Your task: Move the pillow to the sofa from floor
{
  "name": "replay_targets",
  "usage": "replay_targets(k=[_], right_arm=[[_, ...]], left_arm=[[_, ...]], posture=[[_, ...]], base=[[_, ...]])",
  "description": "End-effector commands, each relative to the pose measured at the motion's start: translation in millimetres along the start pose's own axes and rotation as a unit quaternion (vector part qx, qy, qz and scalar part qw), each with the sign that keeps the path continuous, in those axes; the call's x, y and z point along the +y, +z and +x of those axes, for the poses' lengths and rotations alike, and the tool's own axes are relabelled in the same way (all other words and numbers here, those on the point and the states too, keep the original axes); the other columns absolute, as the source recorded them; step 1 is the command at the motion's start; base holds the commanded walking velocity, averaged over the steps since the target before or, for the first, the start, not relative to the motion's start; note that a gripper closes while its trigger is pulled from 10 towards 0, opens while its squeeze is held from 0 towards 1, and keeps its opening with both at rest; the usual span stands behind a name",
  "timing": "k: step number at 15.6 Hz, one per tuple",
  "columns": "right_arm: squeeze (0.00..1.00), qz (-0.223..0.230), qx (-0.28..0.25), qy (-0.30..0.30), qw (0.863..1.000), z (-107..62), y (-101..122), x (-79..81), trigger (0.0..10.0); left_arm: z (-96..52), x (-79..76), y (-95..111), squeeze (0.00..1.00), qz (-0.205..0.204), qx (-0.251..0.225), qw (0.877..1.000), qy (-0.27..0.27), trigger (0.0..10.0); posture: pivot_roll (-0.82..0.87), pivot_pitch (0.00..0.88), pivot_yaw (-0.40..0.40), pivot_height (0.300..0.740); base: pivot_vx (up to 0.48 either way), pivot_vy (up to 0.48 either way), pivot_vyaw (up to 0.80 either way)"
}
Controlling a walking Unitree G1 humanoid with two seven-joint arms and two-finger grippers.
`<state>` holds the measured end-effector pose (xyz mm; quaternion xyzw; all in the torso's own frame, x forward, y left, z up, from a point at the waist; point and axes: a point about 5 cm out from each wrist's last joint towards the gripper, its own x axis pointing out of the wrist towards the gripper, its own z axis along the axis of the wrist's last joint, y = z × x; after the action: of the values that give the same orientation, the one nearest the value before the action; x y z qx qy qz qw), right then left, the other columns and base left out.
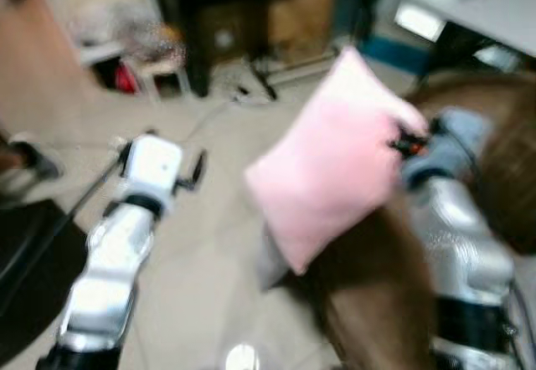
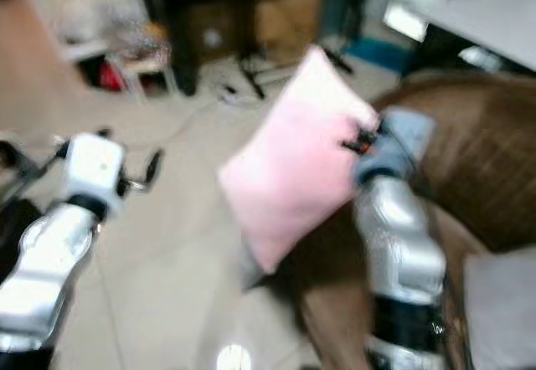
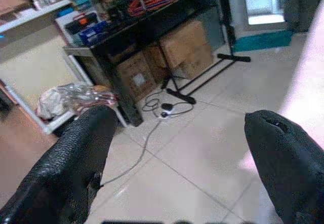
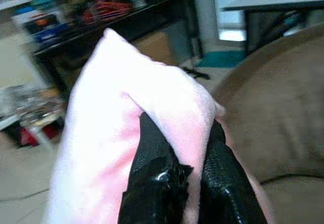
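A pink pillow (image 1: pixel 331 156) hangs in the air above the edge of the brown sofa (image 2: pixel 486 169). My right gripper (image 4: pixel 190 148) is shut on one corner of the pillow (image 4: pixel 116 117), pinching the fabric between its black fingers (image 4: pixel 152 178). The right arm (image 1: pixel 456 228) reaches over the sofa arm. My left gripper (image 3: pixel 182 148) is open and holds nothing, over the tiled floor to the left of the pillow. The left arm (image 1: pixel 126 236) is raised at the left. Both eye views are blurred.
A black table (image 3: pixel 147 21) with cardboard boxes (image 3: pixel 187 49) under it stands at the back. Cables (image 3: pixel 167 107) lie on the pale floor tiles (image 1: pixel 201 253). Clutter and a white stool (image 1: pixel 138 52) stand at the back left. A white table (image 2: pixel 486 10) is at the back right.
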<state>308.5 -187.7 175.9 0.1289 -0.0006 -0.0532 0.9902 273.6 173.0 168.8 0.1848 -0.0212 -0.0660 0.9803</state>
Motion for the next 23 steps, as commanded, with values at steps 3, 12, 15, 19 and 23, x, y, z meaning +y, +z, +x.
replay_targets(k=[3,12,15,19,23], right_arm=[[0.00,0.006,-0.022,0.041,0.999,1.0,9,22.2,10.0],[0.00,0.009,-0.010,0.067,0.998,-0.7,3,29.7,10.0],[0.00,0.007,-0.004,0.087,0.996,-2.7,-1,37.4,10.0],[0.00,-0.024,0.005,0.137,0.990,-5.6,-6,53.4,10.0],[0.00,-0.043,0.004,0.173,0.984,-9.3,-9,63.8,10.0]], left_arm=[[-3.1,7.1,-5,0.00,0.009,0.011,1.000,0.011,10.0],[-7.2,8.1,-7,0.00,0.015,0.007,1.000,0.019,10.0],[-8.6,9.8,-6,0.00,0.016,0.004,1.000,0.021,10.0],[-11.8,12.5,-6,0.00,-0.027,-0.001,0.999,0.032,10.0],[-14.9,13.5,-7,0.00,-0.038,0.000,0.999,0.035,10.0]], posture=[[-0.07,0.000,0.023,0.740],[-0.05,0.000,0.002,0.740],[-0.04,0.000,0.000,0.740],[-0.03,0.000,-0.011,0.740],[-0.02,0.000,-0.017,0.740]], base=[[0.000,0.000,0.00],[0.000,0.000,-0.80],[0.000,0.000,-0.80],[0.000,0.000,-0.60],[0.000,0.000,0.00]])
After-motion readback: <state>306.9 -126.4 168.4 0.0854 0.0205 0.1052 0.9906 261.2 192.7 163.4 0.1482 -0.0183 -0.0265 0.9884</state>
